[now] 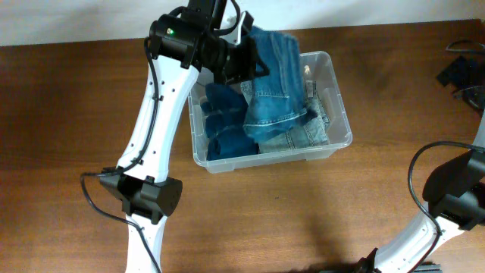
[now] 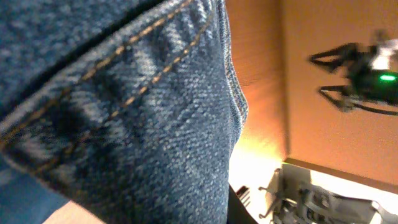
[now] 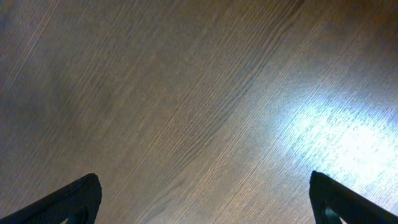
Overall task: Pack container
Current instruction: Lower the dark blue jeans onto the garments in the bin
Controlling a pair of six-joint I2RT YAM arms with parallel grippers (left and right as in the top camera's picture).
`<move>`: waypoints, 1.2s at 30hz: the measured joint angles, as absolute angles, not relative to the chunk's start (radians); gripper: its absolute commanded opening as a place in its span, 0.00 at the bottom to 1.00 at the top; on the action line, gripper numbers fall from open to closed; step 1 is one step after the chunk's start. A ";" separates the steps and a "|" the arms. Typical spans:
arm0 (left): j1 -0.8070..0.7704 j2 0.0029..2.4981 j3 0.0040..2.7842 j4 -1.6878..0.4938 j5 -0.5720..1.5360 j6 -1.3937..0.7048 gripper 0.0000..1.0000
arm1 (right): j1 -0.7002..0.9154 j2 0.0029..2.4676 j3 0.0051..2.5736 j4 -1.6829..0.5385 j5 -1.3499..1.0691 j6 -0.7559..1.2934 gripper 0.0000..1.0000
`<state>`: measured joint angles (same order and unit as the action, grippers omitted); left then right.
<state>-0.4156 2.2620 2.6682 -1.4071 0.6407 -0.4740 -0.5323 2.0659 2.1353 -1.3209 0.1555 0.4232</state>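
The clear plastic container [image 1: 341, 133] stands at the back middle of the table and holds several folded blue denim pieces [image 1: 227, 125]. My left gripper [image 1: 254, 57] is above the container's far left part, shut on a pair of blue jeans [image 1: 276, 83] that hangs down into the tub. In the left wrist view the jeans [image 2: 124, 112] fill most of the frame and hide the fingers. My right gripper [image 3: 205, 199] is open and empty over bare wood. In the overhead view both arms show, the right one at the right edge.
The wooden table [image 1: 303, 220] spreads in front of the container. My right gripper is at the far right edge. The left arm's base joint [image 1: 148, 193] sits at the front left.
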 measured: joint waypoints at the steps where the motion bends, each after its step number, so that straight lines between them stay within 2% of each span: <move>1: -0.415 2.262 2.668 -1.388 0.661 -0.474 0.01 | -0.532 2.066 2.135 -1.321 0.155 0.423 0.98; 10: -0.419 2.262 2.668 -1.406 0.792 -0.477 0.01 | -0.532 2.066 2.135 -1.321 0.155 0.423 0.98; 15: -0.421 2.261 2.664 -1.532 0.707 -0.476 0.01 | -0.532 2.066 2.135 -1.321 0.155 0.423 0.99; 21: -0.418 2.261 2.620 -1.521 0.632 -0.461 0.01 | -0.532 2.066 2.135 -1.321 0.155 0.423 0.98; 25: -0.419 2.259 2.585 -1.499 0.627 -0.450 0.12 | -0.532 2.066 2.135 -1.321 0.155 0.423 0.99; 31: -0.418 2.239 2.505 -1.469 0.589 -0.438 0.17 | -0.532 2.066 2.135 -1.321 0.155 0.423 0.99; 32: -0.418 2.235 2.489 -1.465 0.574 -0.437 0.24 | -0.532 2.066 2.135 -1.321 0.155 0.424 0.99; 33: -0.418 2.230 2.468 -1.459 0.552 -0.432 0.38 | -0.532 2.066 2.135 -1.321 0.155 0.423 0.99; 34: -0.418 2.228 2.458 -1.456 0.540 -0.433 0.47 | -0.532 2.066 2.135 -1.321 0.155 0.423 0.98; 35: -0.418 2.226 2.443 -1.449 0.520 -0.429 0.51 | -0.532 2.066 2.135 -1.321 0.155 0.423 0.99; 36: -0.418 2.225 2.430 -1.446 0.500 -0.429 0.61 | -0.532 2.066 2.135 -1.321 0.155 0.423 0.98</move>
<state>-0.4175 2.2250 2.4302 -1.4456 0.4995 -0.4294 -0.5323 2.0659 2.1349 -1.3209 0.1555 0.4232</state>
